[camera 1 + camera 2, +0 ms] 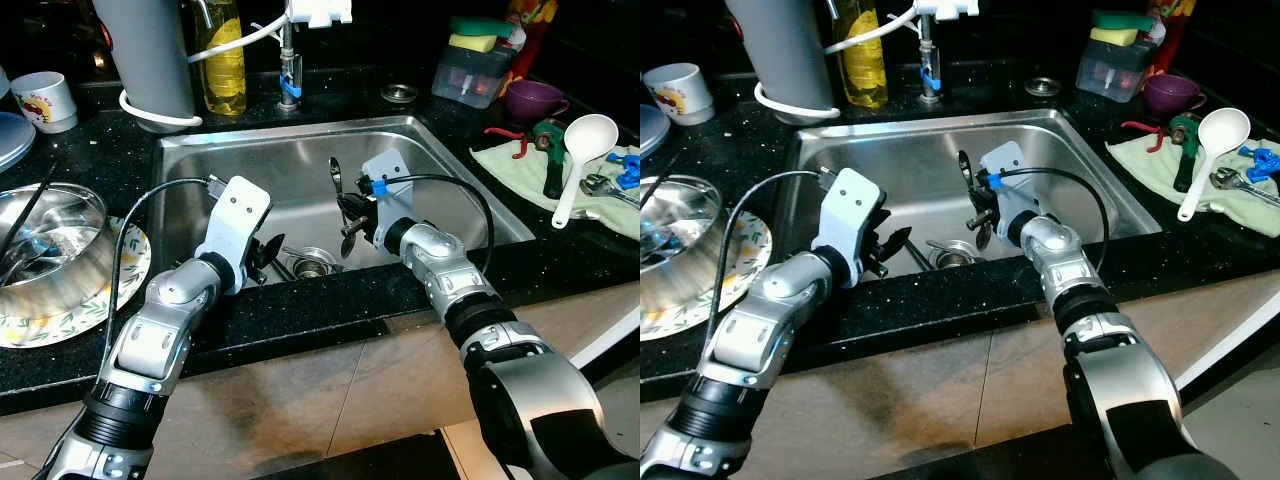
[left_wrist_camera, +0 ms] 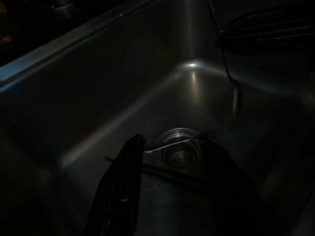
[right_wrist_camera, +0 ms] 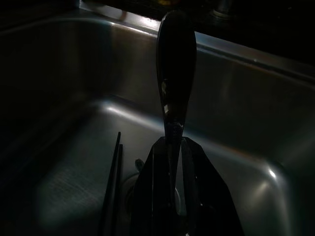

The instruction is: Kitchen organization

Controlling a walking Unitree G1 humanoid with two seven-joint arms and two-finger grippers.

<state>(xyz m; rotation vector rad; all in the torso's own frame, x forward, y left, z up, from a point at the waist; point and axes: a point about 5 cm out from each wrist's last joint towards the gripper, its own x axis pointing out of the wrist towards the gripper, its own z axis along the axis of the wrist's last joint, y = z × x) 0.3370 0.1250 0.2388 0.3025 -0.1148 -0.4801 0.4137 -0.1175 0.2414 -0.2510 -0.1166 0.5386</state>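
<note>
Mid-frame, the right gripper (image 1: 350, 215) clasps a spoon (image 3: 174, 64) above the sink (image 1: 455, 165) (utensil-clearing step, I judge); left gripper (image 2: 170, 167) hangs spread over 1 fork (image 2: 184, 141), needing descent.

A stainless-steel sink (image 1: 940, 160) fills the middle of the frame, set into a black speckled stone desk (image 1: 940, 300), with a round metal drain (image 1: 953, 255) at its floor. The left gripper (image 1: 890, 247) reaches in from the lower left with its black fingers parted just left of the drain, while the right gripper (image 1: 978, 215) at centre is closed on a dark upright spoon (image 1: 967, 172). At the right edge a white plastic ladle (image 1: 1212, 150) lies on a pale green cloth (image 1: 1200, 185); a yellow liquid bottle (image 1: 862, 55) stands at upper centre.
</note>
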